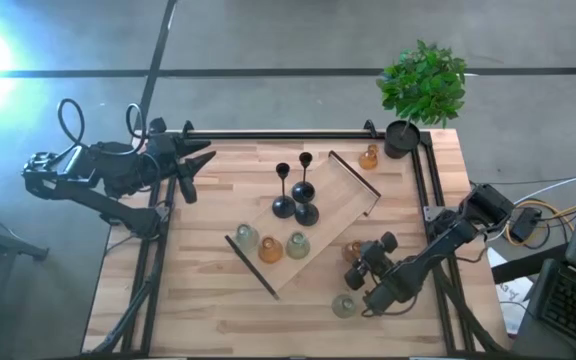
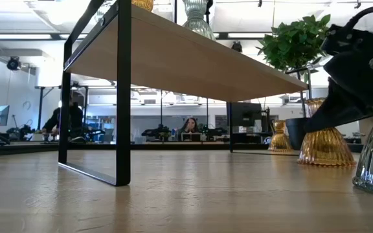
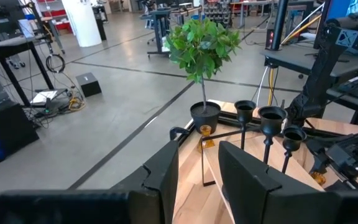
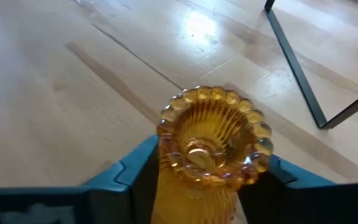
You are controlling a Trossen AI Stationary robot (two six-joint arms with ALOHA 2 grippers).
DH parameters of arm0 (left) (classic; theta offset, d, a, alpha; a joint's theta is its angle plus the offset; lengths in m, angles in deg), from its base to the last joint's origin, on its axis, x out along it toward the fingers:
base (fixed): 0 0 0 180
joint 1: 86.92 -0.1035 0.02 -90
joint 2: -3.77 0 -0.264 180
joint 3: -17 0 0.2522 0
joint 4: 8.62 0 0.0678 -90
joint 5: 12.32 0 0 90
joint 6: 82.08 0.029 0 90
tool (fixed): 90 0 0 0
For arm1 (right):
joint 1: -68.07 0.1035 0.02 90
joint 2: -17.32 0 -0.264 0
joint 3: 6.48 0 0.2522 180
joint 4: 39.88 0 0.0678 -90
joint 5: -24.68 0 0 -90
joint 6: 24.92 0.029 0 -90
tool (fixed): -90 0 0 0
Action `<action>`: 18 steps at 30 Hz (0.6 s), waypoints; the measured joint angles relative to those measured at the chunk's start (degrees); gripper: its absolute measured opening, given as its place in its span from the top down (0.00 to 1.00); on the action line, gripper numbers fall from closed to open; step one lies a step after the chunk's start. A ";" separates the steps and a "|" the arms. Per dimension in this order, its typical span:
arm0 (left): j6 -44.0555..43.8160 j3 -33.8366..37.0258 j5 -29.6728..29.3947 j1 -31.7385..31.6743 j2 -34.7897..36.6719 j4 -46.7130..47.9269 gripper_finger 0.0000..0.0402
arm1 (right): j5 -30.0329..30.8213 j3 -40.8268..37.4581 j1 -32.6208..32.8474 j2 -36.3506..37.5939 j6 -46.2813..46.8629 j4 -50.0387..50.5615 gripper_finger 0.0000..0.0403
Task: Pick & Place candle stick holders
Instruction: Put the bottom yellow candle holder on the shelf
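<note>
A raised wooden shelf (image 1: 330,205) lies slantwise mid-table. On it stand three black candle stick holders (image 1: 294,203) and three glass ones, amber and pale green (image 1: 271,247). At the near right, an amber glass holder (image 4: 210,149) stands upright on the table between the fingers of my right gripper (image 1: 360,260), which is closing on it. A pale green holder (image 1: 345,305) stands just nearer, and another amber one (image 1: 369,157) at the far right. My left gripper (image 3: 199,177) hangs open and empty above the table's far left corner. My right gripper has the amber holder between its two blue-edged fingers (image 4: 135,165), one on each side of the ribbed body (image 4: 194,196) just under the beaded rim. The fingers slant down from the table's right. The holder stands upright, its base (image 2: 324,158) on the table.
A black pot with a green plant (image 1: 423,85) stands at the far right corner. A black frame rail (image 1: 268,135) runs along the far edge and down the sides. The shelf's black legs (image 2: 123,97) stand on the table. People sit in the room beyond.
</note>
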State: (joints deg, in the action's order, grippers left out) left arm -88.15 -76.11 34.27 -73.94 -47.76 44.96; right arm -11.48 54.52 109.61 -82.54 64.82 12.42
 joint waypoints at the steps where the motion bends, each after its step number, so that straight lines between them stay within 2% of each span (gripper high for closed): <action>1: 0.00 0.00 0.01 0.01 0.00 -0.01 0.70 | 0.06 0.04 0.00 0.00 0.08 0.00 0.61; 5: 0.02 0.00 0.01 0.00 0.00 -0.05 0.70 | 0.27 0.96 0.07 0.13 -1.06 -0.08 0.71; 11: 0.02 0.00 0.01 0.00 0.00 -0.08 0.70 | -1.99 3.70 0.02 2.47 -8.17 0.84 0.71; 18: 0.02 0.00 0.01 0.01 0.00 0.20 0.70 | -4.80 8.54 0.22 10.01 -10.27 10.91 0.71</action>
State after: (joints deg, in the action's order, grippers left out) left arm -88.13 -76.11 34.28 -73.93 -47.76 45.16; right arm -16.28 63.06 109.83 -72.53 54.54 23.33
